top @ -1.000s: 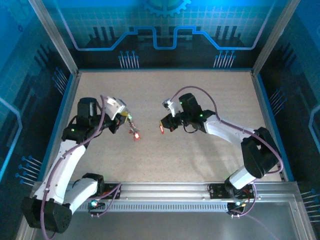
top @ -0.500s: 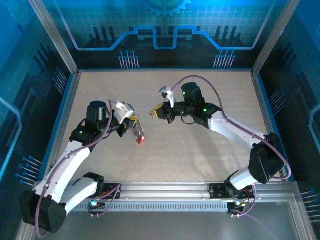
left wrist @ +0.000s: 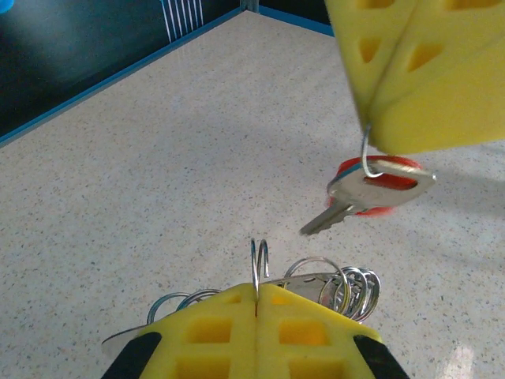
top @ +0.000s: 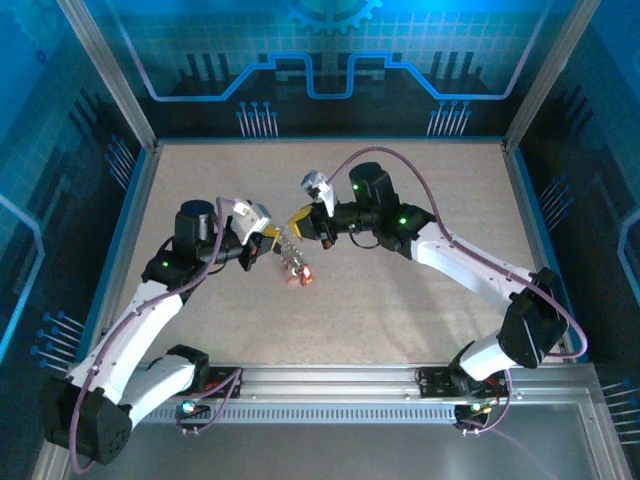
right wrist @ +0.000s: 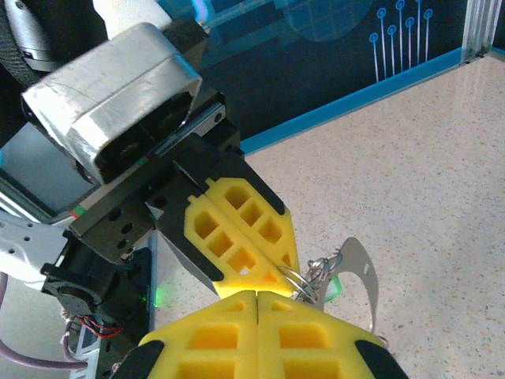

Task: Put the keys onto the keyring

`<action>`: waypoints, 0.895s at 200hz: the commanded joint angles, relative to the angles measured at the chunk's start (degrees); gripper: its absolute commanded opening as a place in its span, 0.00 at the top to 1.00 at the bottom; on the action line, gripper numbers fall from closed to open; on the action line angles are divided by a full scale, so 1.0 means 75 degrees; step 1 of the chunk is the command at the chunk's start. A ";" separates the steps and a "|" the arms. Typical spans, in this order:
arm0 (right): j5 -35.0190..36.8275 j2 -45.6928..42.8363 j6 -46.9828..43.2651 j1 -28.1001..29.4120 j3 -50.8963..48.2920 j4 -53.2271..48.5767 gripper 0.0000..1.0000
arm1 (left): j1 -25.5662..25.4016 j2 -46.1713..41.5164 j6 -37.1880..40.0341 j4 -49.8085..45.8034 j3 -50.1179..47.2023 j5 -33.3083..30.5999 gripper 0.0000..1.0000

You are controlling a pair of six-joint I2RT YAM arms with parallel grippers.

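Note:
In the left wrist view my left gripper (left wrist: 256, 294) is shut on a silver split ring of the keyring (left wrist: 258, 257), which stands up out of the yellow pads. More rings (left wrist: 347, 283) bunch beside it. My right gripper (left wrist: 371, 130) is shut on a thin wire loop, and a silver key with a red tag (left wrist: 379, 183) hangs from it, just above and right of the split ring. From above, the left gripper (top: 271, 240) and right gripper (top: 300, 221) nearly meet tip to tip, with red tags (top: 298, 274) dangling below. The right wrist view shows my right gripper (right wrist: 258, 296) against the left pads (right wrist: 237, 229).
A curved silver metal plate (right wrist: 360, 272) and a bit of green (right wrist: 335, 286) hang with the rings. The speckled beige table (top: 400, 300) has a raised blue rim (top: 525, 215). Both arms stretch inward over the middle of the table.
Both grippers have moved toward each other. The right one swung left and away from the bases with its key, and the left one came right with the keyring until the tips nearly touch.

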 commanded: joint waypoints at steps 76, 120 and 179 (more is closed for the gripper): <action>0.0952 0.0358 -0.1236 0.0553 0.0948 -0.0987 1.00 | -0.0051 -0.0188 0.0018 -0.0058 0.0590 0.0655 1.00; 0.1108 0.0329 -0.1486 0.0616 0.1001 -0.1182 1.00 | -0.0041 -0.0259 0.0209 -0.0356 0.0830 0.0572 1.00; 0.1456 0.0289 -0.1667 0.0792 0.1055 -0.1155 1.00 | -0.0041 -0.0101 0.0125 -0.0361 0.0976 0.0678 1.00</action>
